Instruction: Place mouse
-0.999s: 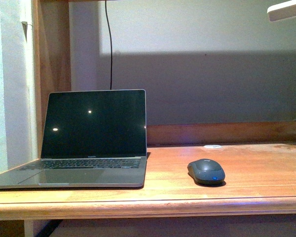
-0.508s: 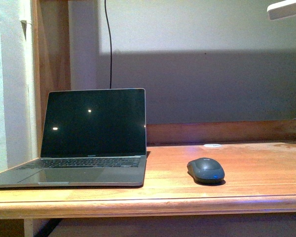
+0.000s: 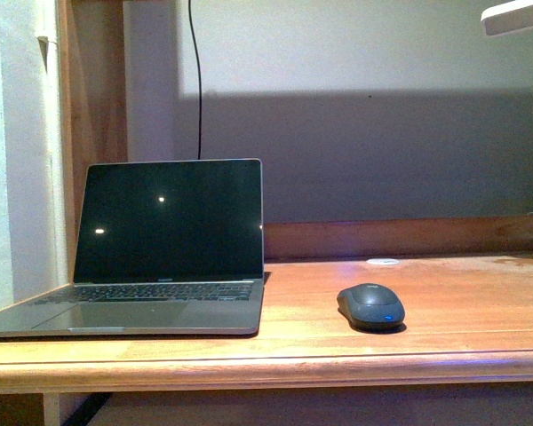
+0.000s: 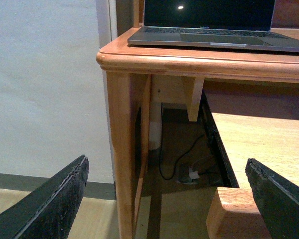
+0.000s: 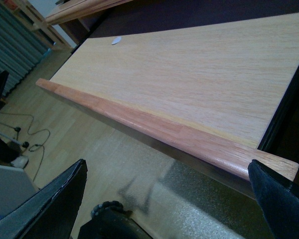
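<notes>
Nothing on the desk has shifted over the last second. The mouse [image 3: 370,307] sits at the same spot, and only the front view itself has nudged a touch, so the laptop [image 3: 151,253] stands marginally higher in the frame than it did.

In the front view the mouse lies right of centre in the lower half of the frame, flat on the wooden desk [image 3: 480,302]. It is clear of the laptop's right edge and near the front lip. Nothing touches it, and neither arm shows in this view. A small flat white disc [image 3: 383,262] lies behind it, close to the back rail. The laptop is open at lower left with its screen dark, a black cable [image 3: 198,80] drops down the wall above it, and the edge of a lamp [image 3: 515,16] shows in the upper right corner.

The left gripper [image 4: 165,162] has its jaws spread wide and holds nothing. Its dark fingers [image 4: 55,204] frame the desk's front corner leg [image 4: 123,149] and a pull-out shelf [image 4: 259,144] beneath the desktop.

The right gripper [image 5: 167,164] is also spread wide and empty. It hangs over the floor [image 5: 104,164] just off the rounded front edge of a pale wooden board [image 5: 199,64]. Loose cords [image 5: 30,134] trail on the floor beyond.
</notes>
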Robot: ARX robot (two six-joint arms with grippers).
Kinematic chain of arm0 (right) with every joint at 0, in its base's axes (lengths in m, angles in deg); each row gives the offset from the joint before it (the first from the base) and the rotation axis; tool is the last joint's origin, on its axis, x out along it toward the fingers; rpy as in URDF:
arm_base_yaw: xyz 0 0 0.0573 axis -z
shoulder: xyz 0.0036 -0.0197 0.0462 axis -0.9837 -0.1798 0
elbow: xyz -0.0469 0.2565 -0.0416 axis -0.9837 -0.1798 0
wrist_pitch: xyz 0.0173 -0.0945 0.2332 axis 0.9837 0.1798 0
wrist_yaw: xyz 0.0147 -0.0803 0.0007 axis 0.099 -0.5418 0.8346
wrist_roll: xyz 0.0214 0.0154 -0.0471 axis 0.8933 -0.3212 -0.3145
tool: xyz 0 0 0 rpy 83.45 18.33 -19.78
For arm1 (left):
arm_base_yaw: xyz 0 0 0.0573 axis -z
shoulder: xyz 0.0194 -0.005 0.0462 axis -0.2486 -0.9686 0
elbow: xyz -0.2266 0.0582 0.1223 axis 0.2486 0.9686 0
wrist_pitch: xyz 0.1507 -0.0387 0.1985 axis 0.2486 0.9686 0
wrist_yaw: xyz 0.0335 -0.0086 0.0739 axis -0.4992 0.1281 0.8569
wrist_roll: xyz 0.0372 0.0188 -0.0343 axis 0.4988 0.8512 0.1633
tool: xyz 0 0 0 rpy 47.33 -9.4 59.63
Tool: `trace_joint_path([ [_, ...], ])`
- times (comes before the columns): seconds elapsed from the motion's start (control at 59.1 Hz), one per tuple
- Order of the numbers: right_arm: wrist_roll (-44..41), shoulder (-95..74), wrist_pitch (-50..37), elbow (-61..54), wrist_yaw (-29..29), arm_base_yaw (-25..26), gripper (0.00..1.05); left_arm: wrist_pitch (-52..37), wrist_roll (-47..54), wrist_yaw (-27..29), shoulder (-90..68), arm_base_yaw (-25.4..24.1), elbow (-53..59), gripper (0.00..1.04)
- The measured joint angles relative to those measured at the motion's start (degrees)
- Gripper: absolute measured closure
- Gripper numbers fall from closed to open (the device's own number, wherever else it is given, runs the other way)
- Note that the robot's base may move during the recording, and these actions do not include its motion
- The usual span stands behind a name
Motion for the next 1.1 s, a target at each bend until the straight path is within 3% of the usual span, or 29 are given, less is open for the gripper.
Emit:
trace_joint_path([
  [0.237,0.4,0.0,0.0,-0.1,-1.9,0.0,0.07,0.0,0.0,0.0,0.0,0.0,0.0,0.08],
  [0.322,-9.9,7.7,-3.1,-9.5,-10.4,-7.9,0.07,0.0,0.0,-0.1,0.0,0.0,0.0,0.08],
  [0.491,-10.9,15.9,-11.9,-15.7,-9.4,-18.9,0.07,0.0,0.0,0.2,0.1,0.0,0.0,0.08],
  [0.626,-2.1,21.3,-23.8,-18.4,-6.9,-25.9,0.07,0.0,0.0,0.0,0.0,0.0,0.0,0.08],
  [0.745,12.1,26.6,-37.6,-21.7,-6.5,-32.5,0.07,0.0,0.0,0.0,0.0,0.0,0.0,0.08],
  [0.847,27.5,29.2,-51.7,-25.2,-9.6,-38.9,0.07,0.0,0.0,0.0,0.0,0.0,0.0,0.08],
  [1.101,50.0,27.5,-77.3,-31.2,-20.3,-49.7,0.07,0.0,0.0,0.0,0.0,0.0,0.0,0.08],
])
